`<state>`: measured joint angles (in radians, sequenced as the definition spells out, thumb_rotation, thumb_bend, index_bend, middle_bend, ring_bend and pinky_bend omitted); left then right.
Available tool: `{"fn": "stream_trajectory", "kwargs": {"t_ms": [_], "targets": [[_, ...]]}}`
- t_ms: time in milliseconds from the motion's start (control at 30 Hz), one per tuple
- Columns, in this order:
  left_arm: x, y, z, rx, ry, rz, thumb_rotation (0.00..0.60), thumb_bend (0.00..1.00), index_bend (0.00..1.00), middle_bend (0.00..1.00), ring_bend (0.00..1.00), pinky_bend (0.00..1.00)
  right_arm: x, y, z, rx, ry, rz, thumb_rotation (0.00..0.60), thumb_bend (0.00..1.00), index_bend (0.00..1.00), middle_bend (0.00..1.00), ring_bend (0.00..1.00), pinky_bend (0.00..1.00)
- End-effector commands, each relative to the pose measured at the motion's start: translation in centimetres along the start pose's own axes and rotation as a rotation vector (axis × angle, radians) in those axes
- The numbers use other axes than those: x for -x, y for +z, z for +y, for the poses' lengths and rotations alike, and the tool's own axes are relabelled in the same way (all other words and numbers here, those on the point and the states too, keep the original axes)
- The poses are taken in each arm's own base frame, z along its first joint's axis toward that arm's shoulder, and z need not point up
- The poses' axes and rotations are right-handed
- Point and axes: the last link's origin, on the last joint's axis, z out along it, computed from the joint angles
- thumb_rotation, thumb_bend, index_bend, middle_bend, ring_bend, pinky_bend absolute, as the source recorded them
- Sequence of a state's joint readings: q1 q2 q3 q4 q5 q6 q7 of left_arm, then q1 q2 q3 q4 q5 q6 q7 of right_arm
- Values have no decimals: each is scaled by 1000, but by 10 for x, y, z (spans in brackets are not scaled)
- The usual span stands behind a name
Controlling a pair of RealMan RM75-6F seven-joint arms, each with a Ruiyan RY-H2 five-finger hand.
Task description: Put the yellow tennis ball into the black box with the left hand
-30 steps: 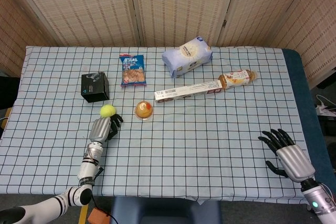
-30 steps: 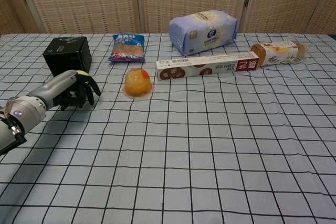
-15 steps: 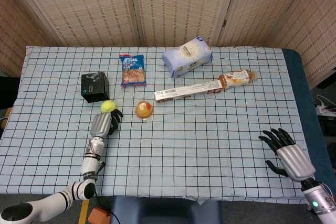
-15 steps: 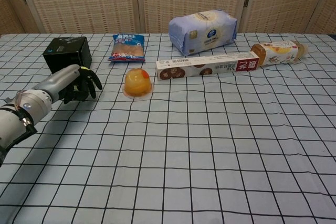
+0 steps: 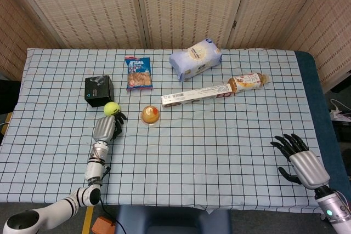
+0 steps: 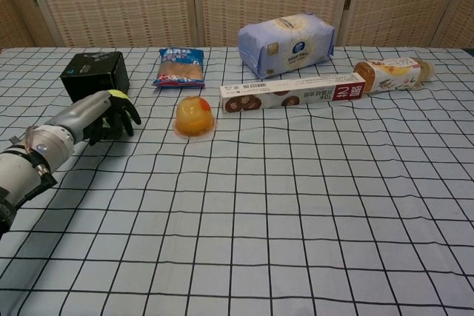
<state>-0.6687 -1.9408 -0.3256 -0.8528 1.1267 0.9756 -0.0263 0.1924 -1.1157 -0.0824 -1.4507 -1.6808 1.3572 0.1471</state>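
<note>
Your tabletop [image 5: 219, 135] wears a matt checked cloth. The tennis ball [image 5: 112, 108] looks fuzzy, the black box [image 5: 99, 90] matt. Your left hand [image 5: 105, 129] shows brushed metal with black fingers [image 6: 127, 116].

even, bright indoor light; soft short shadows under objects; both views sharp, no glare.

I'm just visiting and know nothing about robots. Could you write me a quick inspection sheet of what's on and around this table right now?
Surface: table under a blue-and-white checked cloth.
Job's things: yellow tennis ball at the left hand's fingertips, just in front of the black box.
Clutter: snack bag, pale blue packet, long carton, bottle lying down, orange jelly cup.
Hands: left hand in front of the ball, whether it grips is unclear; right hand with fingers spread, holding nothing, at the table's right edge.
Cables: one at the far right, off the table.
Surroundings: woven folding screens behind.
</note>
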Motion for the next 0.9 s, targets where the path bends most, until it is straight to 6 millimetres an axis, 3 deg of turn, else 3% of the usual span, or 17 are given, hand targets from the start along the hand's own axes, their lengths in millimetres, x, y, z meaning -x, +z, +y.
{"fn": "stream_trajectory", "kwargs": {"t_ms": [33, 267, 500, 900], "targets": [[0, 1, -1, -3, 6, 4, 600, 949, 395, 434, 442, 727, 0, 0, 0, 1, 0, 0, 600, 269, 157, 77, 0, 21], [1, 4, -1, -14, 13, 10, 600, 949, 354, 396, 404, 665, 0, 1, 0, 2, 0, -1, 600, 269, 157, 77, 0, 21], [1, 5, 0, -20, 10, 15, 600, 947, 257, 296, 328, 612, 0, 0, 1, 2, 1, -1, 600, 269, 157, 77, 0, 21], [-2, 12, -1, -37, 26, 6, 600, 950, 234, 288, 316, 589, 1, 0, 0, 1, 1, -4, 600, 269, 157, 77, 0, 21]]}}
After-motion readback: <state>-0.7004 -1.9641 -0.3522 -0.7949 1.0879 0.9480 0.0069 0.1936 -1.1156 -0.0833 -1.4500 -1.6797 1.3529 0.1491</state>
